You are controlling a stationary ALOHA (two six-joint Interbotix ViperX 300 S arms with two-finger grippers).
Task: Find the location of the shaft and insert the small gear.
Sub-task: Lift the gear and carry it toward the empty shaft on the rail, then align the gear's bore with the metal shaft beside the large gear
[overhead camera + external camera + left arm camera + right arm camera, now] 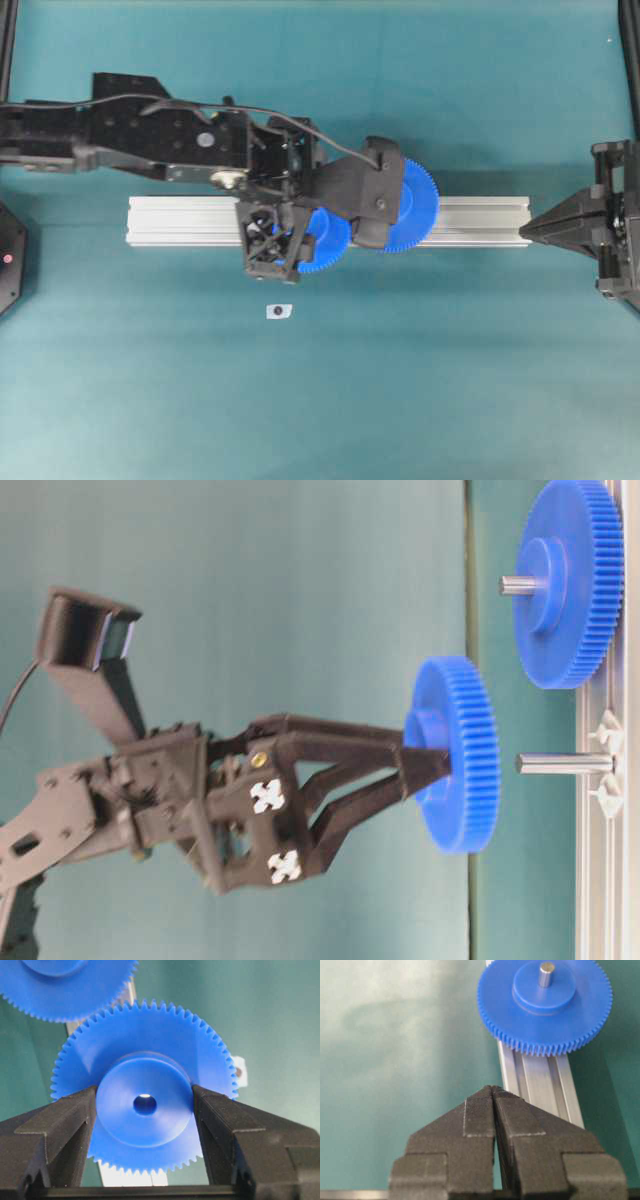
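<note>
Your left pincer (425,772) is grasping the small gear (455,752) by its raised hub, holding it just off the shaft (563,763) that stands on the aluminium rail (470,221) beside the larger gear (567,580); your right pincer (493,1091) is clenched on nothing, parked at the rail's far end. The shaft tip shows faintly through the bore in the left wrist view, but if you drive in with the hole slightly off-centre or the gear tilted, the hub face will butt against the pin. Watch also that the teeth don't jam against the larger gear's teeth as it seats.
</note>
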